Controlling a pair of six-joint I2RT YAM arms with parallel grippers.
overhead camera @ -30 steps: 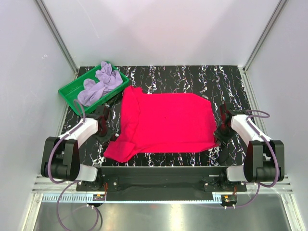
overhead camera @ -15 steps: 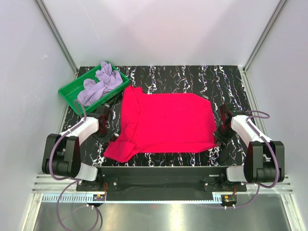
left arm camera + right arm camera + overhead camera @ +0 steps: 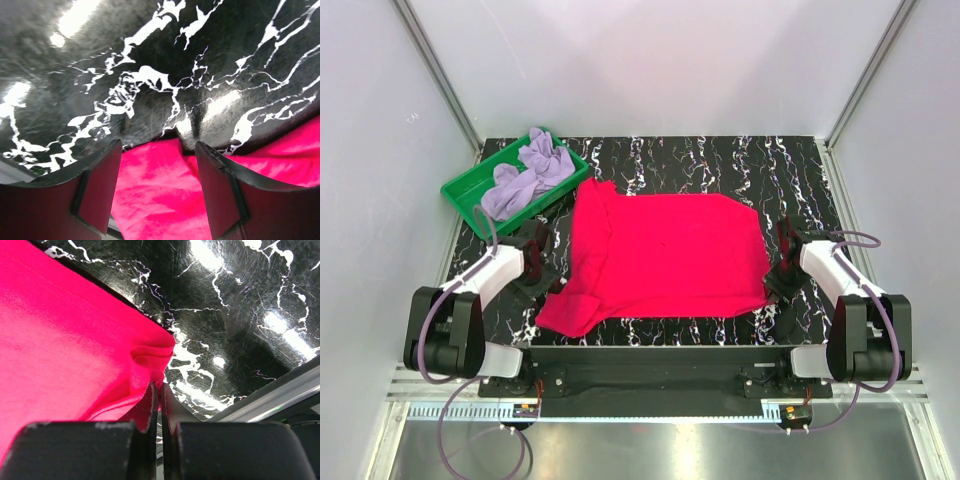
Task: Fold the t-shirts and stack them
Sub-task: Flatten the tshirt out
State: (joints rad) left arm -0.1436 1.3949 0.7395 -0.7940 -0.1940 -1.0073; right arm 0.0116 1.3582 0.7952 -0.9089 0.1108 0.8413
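The crimson t-shirt (image 3: 665, 255) lies spread flat in the middle of the table (image 3: 720, 155); the lavender t-shirt (image 3: 525, 175) sits crumpled in the green tray (image 3: 465, 195) at 10 o'clock. The left hand (image 3: 157, 162), at 8 o'clock, gapes wide over the crimson sleeve edge. The right hand (image 3: 161, 392), at 4 o'clock, is pinched tight on its corner

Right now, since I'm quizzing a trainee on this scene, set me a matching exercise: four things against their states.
Things:
1. crimson t-shirt
2. lavender t-shirt
3. left gripper
4. right gripper

States:
A. crumpled in the green tray
B. open over red cloth
C. spread on the black marble table
D. shut on a shirt corner

Pairs: 1-C, 2-A, 3-B, 4-D
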